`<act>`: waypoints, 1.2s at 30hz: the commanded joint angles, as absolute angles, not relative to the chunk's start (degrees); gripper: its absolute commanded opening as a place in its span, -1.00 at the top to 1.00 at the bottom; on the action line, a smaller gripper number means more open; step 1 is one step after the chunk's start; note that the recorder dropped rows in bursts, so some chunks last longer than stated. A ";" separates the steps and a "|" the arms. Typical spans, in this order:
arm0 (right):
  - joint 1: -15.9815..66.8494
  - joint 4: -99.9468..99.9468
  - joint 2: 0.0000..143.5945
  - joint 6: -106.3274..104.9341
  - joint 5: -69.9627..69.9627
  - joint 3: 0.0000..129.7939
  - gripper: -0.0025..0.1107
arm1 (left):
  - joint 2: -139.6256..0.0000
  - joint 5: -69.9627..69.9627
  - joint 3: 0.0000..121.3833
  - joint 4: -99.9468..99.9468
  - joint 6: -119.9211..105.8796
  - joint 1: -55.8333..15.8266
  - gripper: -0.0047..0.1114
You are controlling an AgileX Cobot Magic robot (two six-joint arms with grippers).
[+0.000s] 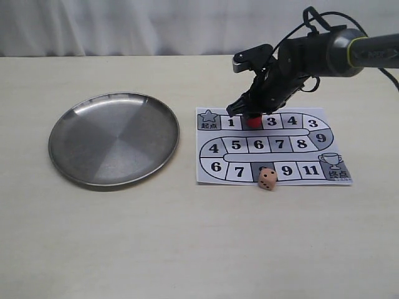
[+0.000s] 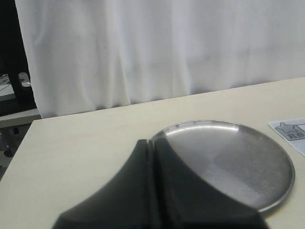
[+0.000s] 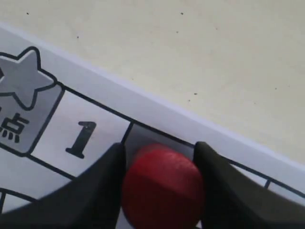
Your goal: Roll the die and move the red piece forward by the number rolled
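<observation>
The red piece (image 1: 252, 121) (image 3: 162, 183) stands on the grey square between 1 and 3 in the top row of the paper game board (image 1: 299, 144). My right gripper (image 1: 251, 115) (image 3: 159, 147) reaches down over it, its two black fingers pressed against either side of the piece. The die (image 1: 268, 179) rests on the board's near edge, on the grey square between 7 and 9, apart from the gripper. My left gripper (image 2: 153, 143) is shut and empty, hovering near the steel plate (image 2: 238, 162); it does not appear in the exterior view.
A round steel plate (image 1: 114, 139) lies left of the board, with nothing in it. The board's star start square (image 3: 21, 81) is beside square 1. A white curtain hangs behind the table.
</observation>
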State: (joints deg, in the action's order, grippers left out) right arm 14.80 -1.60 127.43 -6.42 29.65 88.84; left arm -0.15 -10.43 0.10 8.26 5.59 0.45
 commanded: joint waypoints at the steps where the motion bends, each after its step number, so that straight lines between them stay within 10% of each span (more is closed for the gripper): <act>1: 14.83 -1.94 127.93 -5.27 31.55 89.03 -0.17 | 0.00 -9.93 0.00 8.28 5.64 -0.03 0.92; 6: 14.59 -0.44 122.76 -4.88 31.29 92.67 -0.29 | 0.00 -9.93 0.00 8.28 5.64 -0.03 0.92; 13: 14.49 -0.44 105.84 -4.64 29.56 92.17 0.87 | 0.00 -9.93 0.00 8.28 5.64 -0.03 0.92; 36: 14.76 -0.44 45.35 0.00 -7.20 21.96 0.88 | 0.00 -9.93 0.00 8.28 5.64 -0.03 0.92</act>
